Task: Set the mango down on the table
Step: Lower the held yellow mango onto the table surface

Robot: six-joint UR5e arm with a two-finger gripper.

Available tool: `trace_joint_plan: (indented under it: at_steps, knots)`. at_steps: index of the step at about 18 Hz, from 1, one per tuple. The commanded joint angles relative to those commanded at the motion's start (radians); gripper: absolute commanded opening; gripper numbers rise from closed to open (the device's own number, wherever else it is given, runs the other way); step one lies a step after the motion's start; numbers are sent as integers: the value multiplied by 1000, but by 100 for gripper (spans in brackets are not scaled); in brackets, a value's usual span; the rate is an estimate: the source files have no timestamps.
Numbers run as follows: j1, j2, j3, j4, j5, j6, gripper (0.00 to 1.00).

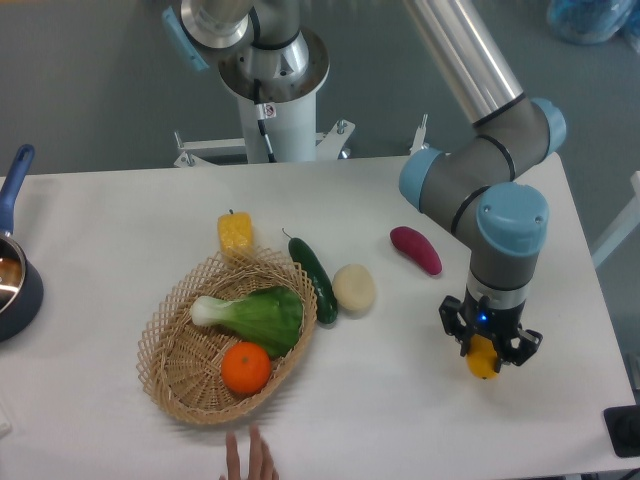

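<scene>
- The gripper [484, 349] points straight down over the right part of the table [100, 230], well to the right of the basket [165, 375].
- Its fingers pinch the mango [483, 361], a small yellow-orange shape showing between and just below the black fingertips.
- Whether the mango touches the tabletop cannot be told from this view.
- The basket is woven, oval, and lies left of centre; inside it are a leafy green [255, 315] with a pale stem and, just in front of that, a round orange [246, 367].
- A yellow bell pepper [235, 235] stands just behind the basket's far rim.
- A dark green cucumber [314, 279] lies along the basket's right edge, touching or nearly touching it.
- A pale round potato [354, 288] sits just right of the cucumber, between basket and gripper.
- A purple-red sweet potato [416, 250] lies further right of the basket, behind and left of the gripper.
- A dark pot [14, 285] with a blue handle sits far left of the basket, at the table's edge.
- A person's fingertips [250, 458] show at the near edge, just in front of the basket.
</scene>
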Motion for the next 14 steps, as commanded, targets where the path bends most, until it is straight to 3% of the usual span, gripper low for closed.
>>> trace_joint_plan:
  at_steps: [10,12,14]
  knots:
    - [0,-9,-1,0,-2,-17,54]
    - [0,-9,-1,0,-2,-14,63]
    - [-2,-18,3,2,-2,-11,64]
